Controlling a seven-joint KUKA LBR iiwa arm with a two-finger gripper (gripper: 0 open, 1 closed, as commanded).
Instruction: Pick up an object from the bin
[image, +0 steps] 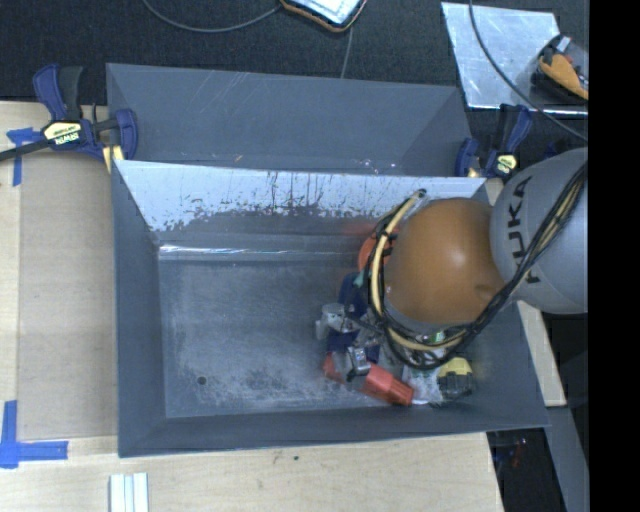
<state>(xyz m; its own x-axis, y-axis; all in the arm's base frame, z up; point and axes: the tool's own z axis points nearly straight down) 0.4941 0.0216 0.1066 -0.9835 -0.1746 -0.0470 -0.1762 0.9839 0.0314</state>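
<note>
My gripper (358, 348) reaches down from under the arm's wrist into a small heap near the bin's front right. A red oblong thing (390, 386) lies just in front of it on the bin floor. A small grey metallic thing (330, 323) sits at its left, and a dark blue thing (352, 291) lies just behind it. A little red piece (331, 367) is at the gripper's lower left. The wrist hides whatever is directly under the gripper.
A yellow and black thing (457, 372) lies to the right, against the bin's front right wall, beside a pale piece (425, 384). The arm and its cables cover the bin's right side. Bare floor stretches across the bin's left half.
</note>
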